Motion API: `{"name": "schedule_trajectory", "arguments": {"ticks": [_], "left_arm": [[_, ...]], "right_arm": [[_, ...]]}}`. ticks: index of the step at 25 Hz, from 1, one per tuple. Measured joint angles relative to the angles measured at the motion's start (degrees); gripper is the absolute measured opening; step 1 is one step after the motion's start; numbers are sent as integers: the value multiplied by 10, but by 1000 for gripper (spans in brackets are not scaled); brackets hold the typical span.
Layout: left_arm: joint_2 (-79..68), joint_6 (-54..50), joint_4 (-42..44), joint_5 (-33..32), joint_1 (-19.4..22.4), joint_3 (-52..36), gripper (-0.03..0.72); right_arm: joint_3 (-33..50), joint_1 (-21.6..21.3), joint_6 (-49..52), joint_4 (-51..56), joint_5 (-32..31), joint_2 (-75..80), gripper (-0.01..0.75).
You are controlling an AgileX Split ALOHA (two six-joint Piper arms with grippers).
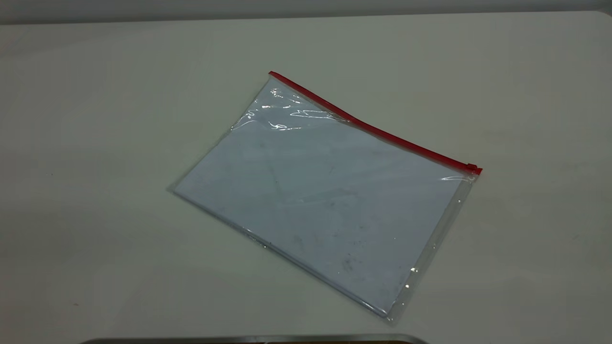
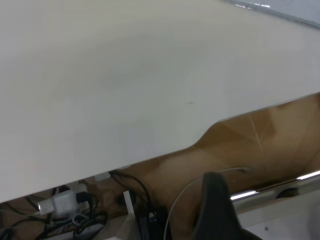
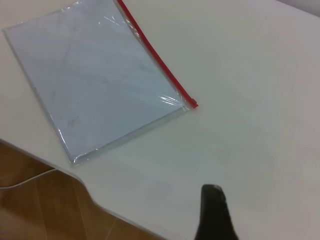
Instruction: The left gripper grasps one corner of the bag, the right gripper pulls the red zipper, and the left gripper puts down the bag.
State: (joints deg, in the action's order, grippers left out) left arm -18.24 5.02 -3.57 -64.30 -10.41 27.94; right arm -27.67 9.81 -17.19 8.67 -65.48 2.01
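Note:
The bag [image 1: 325,191] lies flat on the white table, clear plastic with pale bluish paper inside. The red zipper [image 1: 373,129] runs along its far long edge, with the small slider [image 1: 472,167] at the right end. The strip's other end is the corner of the bag [image 1: 270,74]. Neither gripper shows in the exterior view. The left gripper [image 2: 215,210] is off the table's edge, far from the bag's edge [image 2: 300,12]. The right gripper [image 3: 215,215] hangs over the table near its edge, apart from the bag [image 3: 95,85] and the zipper's slider end [image 3: 194,104].
The table's edge [image 2: 200,140] has a curved notch. Below it are cables and a power strip [image 2: 65,205] on a wooden floor. This notched edge [image 1: 253,339] runs along the bottom of the exterior view.

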Motion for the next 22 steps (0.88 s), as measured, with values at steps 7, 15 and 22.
{"name": "schedule_trajectory", "arguments": {"ticks": [7,15,22], "left_arm": [[13,0,0,1,15,0,577],[113,-1,0,0,97,0,577],[190,-1,0,-4,97,0,577]], "right_arm": [[0,0,0,-1,0,0,519],[0,0,0,-1,0,0,477],[0,0,0,-1,0,0,438]]}}
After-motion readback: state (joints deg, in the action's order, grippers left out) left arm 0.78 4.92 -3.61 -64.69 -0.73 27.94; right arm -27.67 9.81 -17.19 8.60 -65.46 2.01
